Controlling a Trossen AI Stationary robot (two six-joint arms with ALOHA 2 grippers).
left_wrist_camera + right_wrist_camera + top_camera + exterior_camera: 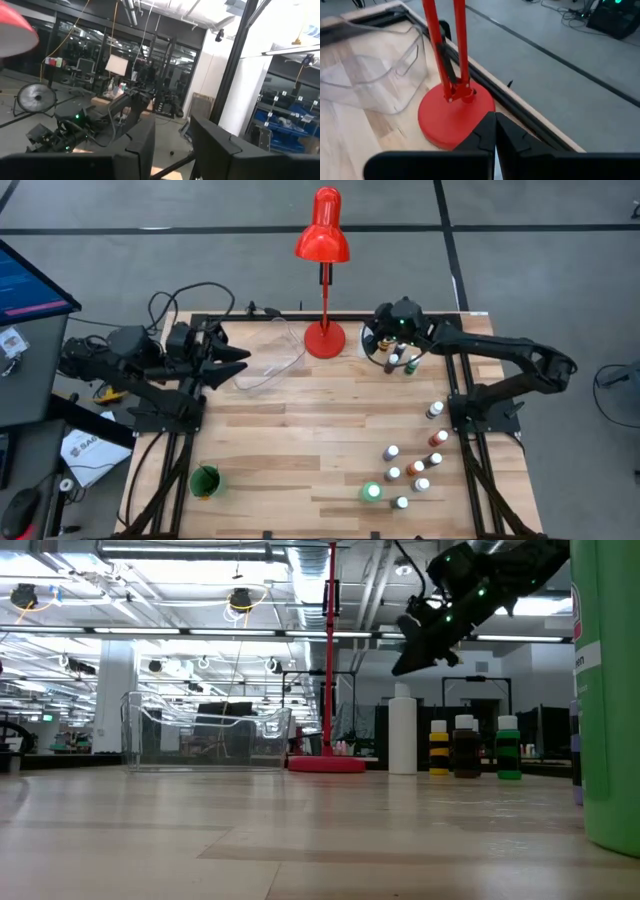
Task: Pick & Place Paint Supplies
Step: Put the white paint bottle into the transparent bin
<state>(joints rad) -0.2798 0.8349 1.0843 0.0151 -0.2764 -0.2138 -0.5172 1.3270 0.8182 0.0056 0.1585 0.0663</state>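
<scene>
A big green bottle (608,690) filled the right edge of the low view, closest to the lens. In the high view a green cup-like thing (205,480) sat near the front left corner of the wooden table (300,440). A loose cluster of small paint bottles (410,470) stood at front right, mostly white-capped, one with a green cap, spread up toward the right edge. Farther back, a second small group of bottles (398,362) stood under the right gripper (400,330), near the back edge; the low view showed four there (455,748), white, yellow-black, brown, green. The right gripper hung raised above them, tilted, its fingers (487,132) pressed together with nothing between them, pointing at the red lamp base (452,115). A clear plastic bin (270,368) lay just left of the red lamp (324,240) at back centre. The left gripper (235,360) hovered at back left beside the bin; its fingers (145,140) stood partly apart, holding nothing visible. No bottle was gripped.
</scene>
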